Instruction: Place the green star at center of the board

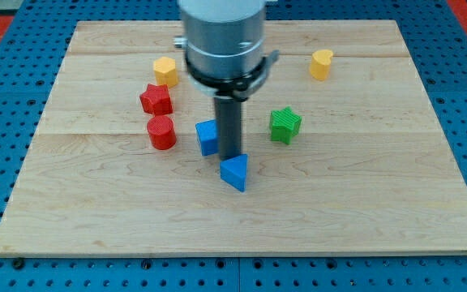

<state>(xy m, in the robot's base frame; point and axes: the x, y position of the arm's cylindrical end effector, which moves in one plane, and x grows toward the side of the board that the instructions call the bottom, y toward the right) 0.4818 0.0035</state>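
No pincer: bare rod. My tip (232, 156) touches blue triangle (234, 173); circle to green star (284, 125) right side, push left toward board (379, 211) center.

Ridged matt plastic green star (284, 125) sits on pale, smooth-grained wooden board (363, 203).

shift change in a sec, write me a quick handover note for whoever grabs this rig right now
My tip sits between the blue cube and the blue triangular block, just above the triangle in the view.
The green star lies to the view's right of the tip, apart from it, a bit right of and above the board's middle.
Done: nothing visible yet.
Left: get to the star's right side and push it left and slightly down to the middle.
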